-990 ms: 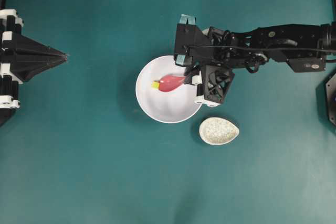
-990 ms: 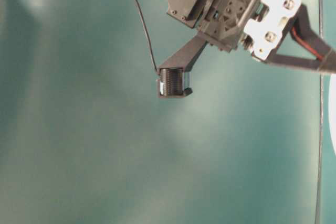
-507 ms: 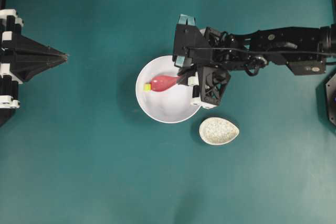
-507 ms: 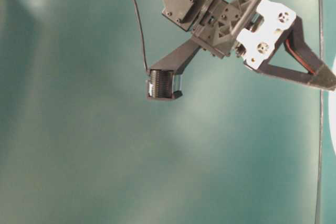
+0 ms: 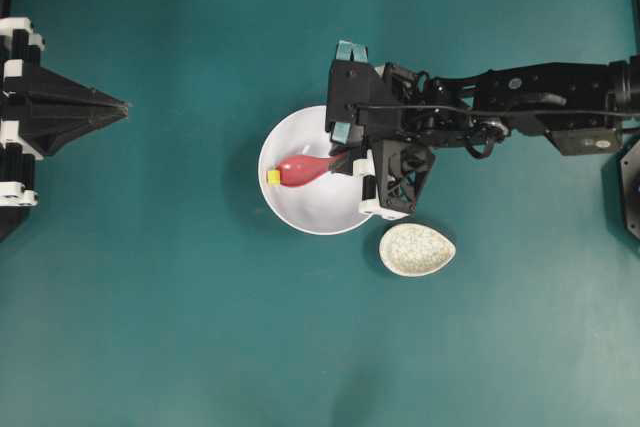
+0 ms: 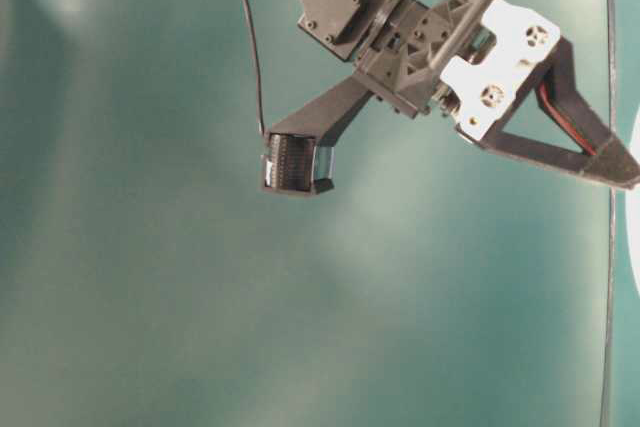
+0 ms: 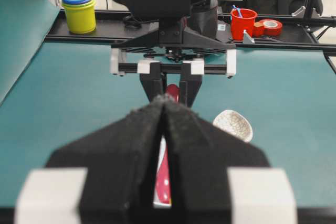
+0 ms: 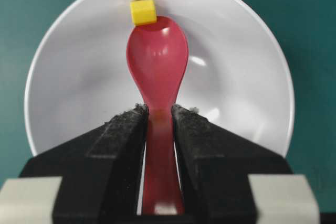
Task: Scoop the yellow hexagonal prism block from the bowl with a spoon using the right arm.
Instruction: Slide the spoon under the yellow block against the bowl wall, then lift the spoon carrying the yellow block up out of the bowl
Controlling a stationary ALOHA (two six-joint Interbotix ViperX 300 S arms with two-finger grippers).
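The white bowl (image 5: pixel 300 222) sits mid-table. My right gripper (image 5: pixel 352 160) hangs over its right rim, shut on the handle of the pink-red spoon (image 5: pixel 300 169), whose head lies inside the bowl pointing left. The yellow hexagonal prism block (image 5: pixel 273 177) rests against the spoon's tip near the bowl's left wall. In the right wrist view the block (image 8: pixel 143 11) touches the far edge of the spoon head (image 8: pixel 157 61), not inside it, with the bowl (image 8: pixel 236 77) behind and my right gripper (image 8: pixel 158 111) clamped on the handle. My left gripper (image 5: pixel 125 107) is shut at the far left, holding nothing.
A speckled teardrop spoon rest (image 5: pixel 417 249) lies just below and right of the bowl. In the left wrist view, stacked yellow and blue cups (image 7: pixel 79 11) and a red cup (image 7: pixel 243 23) stand on the rail beyond the table's far edge.
My right gripper has moved left, sliding the spoon head across the bowl and pushing the yellow block ahead of it to the left wall. The left arm has stayed still.
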